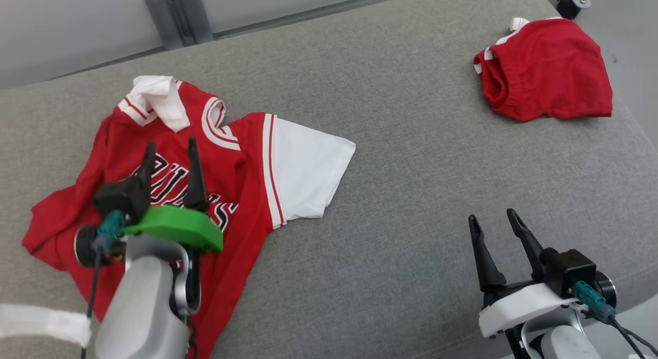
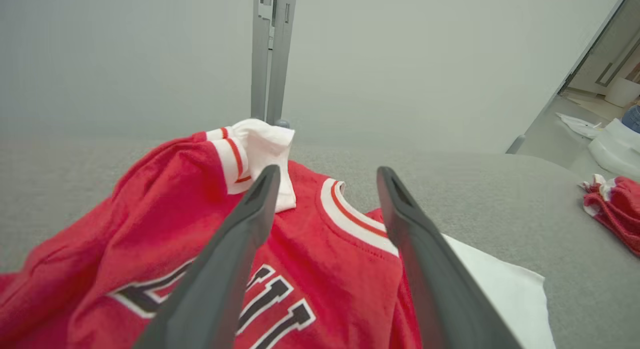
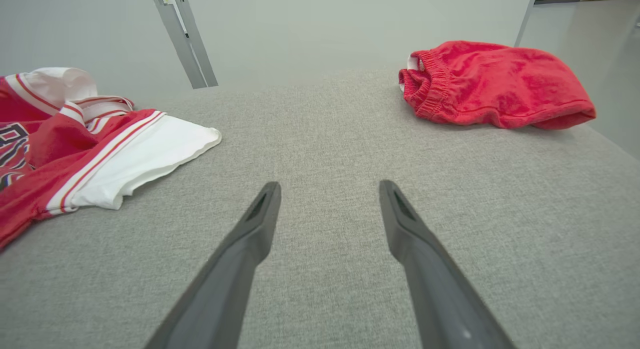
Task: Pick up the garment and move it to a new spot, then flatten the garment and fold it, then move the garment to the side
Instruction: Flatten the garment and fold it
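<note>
A red jersey (image 1: 241,158) with white sleeves and black lettering lies rumpled on the grey cushion (image 1: 401,158) at the left. One white sleeve (image 1: 303,168) spreads flat to the right; the other (image 1: 157,99) is bunched at the far edge. My left gripper (image 1: 170,145) hovers open over the jersey's chest lettering, holding nothing. Its wrist view shows the jersey (image 2: 165,239) below the open left gripper (image 2: 327,176), collar just ahead. My right gripper (image 1: 491,217) stands open above bare cushion at the lower right, apart from the jersey (image 3: 75,154); the right gripper (image 3: 327,189) is empty.
Folded red shorts (image 1: 550,71) lie at the cushion's far right corner, also seen as red shorts (image 3: 495,84) ahead of the right gripper. A grey metal post (image 1: 175,14) stands behind the cushion. The cushion's right edge drops to the floor (image 1: 632,35).
</note>
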Motion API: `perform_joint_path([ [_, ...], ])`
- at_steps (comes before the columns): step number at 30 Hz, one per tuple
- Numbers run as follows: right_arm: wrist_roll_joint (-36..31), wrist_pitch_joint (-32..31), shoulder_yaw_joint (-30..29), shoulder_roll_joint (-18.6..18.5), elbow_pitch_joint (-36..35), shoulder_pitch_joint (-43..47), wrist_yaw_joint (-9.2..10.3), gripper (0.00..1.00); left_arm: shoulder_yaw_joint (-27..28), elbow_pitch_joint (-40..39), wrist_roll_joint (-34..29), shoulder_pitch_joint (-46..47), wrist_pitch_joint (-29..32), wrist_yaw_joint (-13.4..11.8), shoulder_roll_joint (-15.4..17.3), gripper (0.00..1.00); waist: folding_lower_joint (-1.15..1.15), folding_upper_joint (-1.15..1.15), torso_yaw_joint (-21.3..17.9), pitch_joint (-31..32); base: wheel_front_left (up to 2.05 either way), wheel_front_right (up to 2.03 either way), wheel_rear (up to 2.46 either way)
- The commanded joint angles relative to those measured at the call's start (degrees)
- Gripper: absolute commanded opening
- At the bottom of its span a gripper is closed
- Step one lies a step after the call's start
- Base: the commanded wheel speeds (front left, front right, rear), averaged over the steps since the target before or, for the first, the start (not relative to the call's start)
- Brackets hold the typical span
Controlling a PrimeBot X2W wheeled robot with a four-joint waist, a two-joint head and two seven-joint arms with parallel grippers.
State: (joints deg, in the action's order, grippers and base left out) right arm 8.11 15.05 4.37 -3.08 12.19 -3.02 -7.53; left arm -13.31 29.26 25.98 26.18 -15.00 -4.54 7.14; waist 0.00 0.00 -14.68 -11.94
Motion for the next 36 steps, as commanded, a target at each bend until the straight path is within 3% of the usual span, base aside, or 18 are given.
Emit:
perform_joint_path([
  [1, -0.6, 0.2, -0.4, -0.6, -0.6, 0.7, 0.09, 1.00, 0.4, -2.5, -1.9, -4.3, -0.1, -0.9, -0.1, 1.00, 0.00, 0.00, 4.9, 4.9, 0.00, 0.00, 0.00],
  [6, -1.6, 0.2, -2.1, -1.7, -2.1, 2.4, 0.09, 1.00, 0.9, -13.2, -6.8, -19.1, -0.2, -1.4, -1.9, 1.00, 0.00, 0.00, 9.7, 9.1, 0.00, 0.00, 0.00],
  [15, -2.4, 0.2, -3.3, -2.7, -2.3, 4.5, 0.09, 1.00, 5.0, -23.0, -14.4, -34.5, -0.2, 2.1, -2.7, 1.00, 0.00, 0.00, 15.9, 12.2, 0.00, 0.00, 0.00],
  [28, -2.0, 0.2, -2.8, -2.0, -0.5, 5.6, 0.09, 1.00, 11.1, -24.1, -17.1, -39.2, -0.1, 5.1, -4.0, 1.00, 0.00, 0.00, 16.7, 12.9, 0.00, 0.00, 0.00],
  [36, 1.1, 0.2, -1.2, -3.9, 1.6, -2.2, 0.10, 1.00, 7.8, -18.0, -16.0, -37.1, 1.5, 6.2, -4.1, 1.00, 0.00, 0.00, 17.4, 8.1, 0.00, 0.00, 0.00],
])
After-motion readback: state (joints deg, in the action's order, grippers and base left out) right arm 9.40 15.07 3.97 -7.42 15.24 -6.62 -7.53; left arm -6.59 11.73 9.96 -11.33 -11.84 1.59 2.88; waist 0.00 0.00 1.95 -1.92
